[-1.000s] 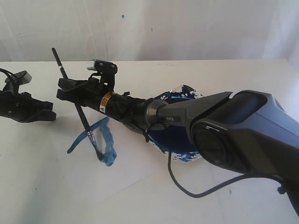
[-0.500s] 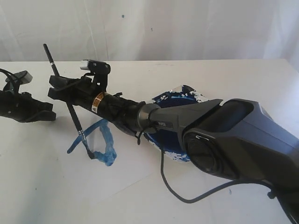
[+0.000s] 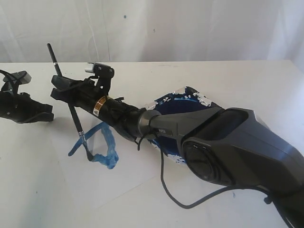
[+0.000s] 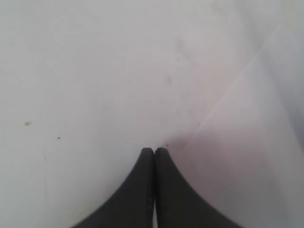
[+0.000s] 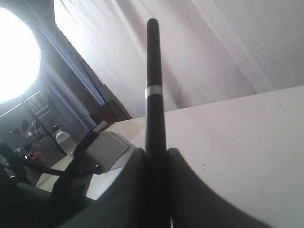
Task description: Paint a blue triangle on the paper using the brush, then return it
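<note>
I've got the right gripper (image 3: 64, 90) clamped on the brush (image 3: 76, 121) about a third of the way down its handle. That leaves the long lower part free to reach down at a slant, with the bristles on the paper (image 3: 97, 146) to the left of the dish (image 3: 187, 92). Holding it that high keeps the gripper clear of the wet blue strokes (image 3: 108, 142). The tip sits at the low edge of the outline. Two sides look drawn and the last only partly, so I judge I'm closing the triangle.

The left gripper (image 4: 154, 152) is parked farther from the dish on the same side, low over the table (image 3: 247, 76). Its fingers are pressed together on nothing, near a corner of the sheet.

My own right arm covers most of the dish, so I can't judge the paint left in it. The paper's edges barely show against the white table. The bristles are too small to tell how firmly they press.
</note>
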You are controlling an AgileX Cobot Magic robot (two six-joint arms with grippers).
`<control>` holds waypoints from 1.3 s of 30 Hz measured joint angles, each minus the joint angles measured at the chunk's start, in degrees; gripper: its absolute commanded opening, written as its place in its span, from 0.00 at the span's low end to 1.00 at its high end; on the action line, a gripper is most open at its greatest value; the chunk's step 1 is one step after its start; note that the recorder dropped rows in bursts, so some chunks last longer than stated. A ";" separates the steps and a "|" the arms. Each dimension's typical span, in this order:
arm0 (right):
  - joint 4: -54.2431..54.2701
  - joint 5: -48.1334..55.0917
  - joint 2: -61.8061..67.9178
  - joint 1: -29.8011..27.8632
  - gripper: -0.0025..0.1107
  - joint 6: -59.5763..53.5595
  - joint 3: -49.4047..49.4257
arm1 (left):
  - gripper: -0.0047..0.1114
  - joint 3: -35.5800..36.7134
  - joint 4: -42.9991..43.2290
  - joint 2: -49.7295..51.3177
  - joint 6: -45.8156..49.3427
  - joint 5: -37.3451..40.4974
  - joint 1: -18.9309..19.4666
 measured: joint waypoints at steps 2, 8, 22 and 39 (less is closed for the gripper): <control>0.82 0.00 0.00 0.11 0.02 0.00 -0.05 | 0.04 0.00 0.00 0.00 0.00 -0.19 0.00; 1.87 0.00 0.00 0.49 0.02 0.00 -0.97 | 0.04 0.00 0.00 -0.09 0.10 -1.17 0.00; 2.97 1.57 0.41 1.08 0.02 -1.57 -3.69 | 0.04 0.00 1.86 -0.33 0.10 -2.28 0.00; 4.46 2.45 4.44 1.77 0.02 -1.58 -10.48 | 0.04 0.00 2.31 -0.44 0.10 -3.26 1.81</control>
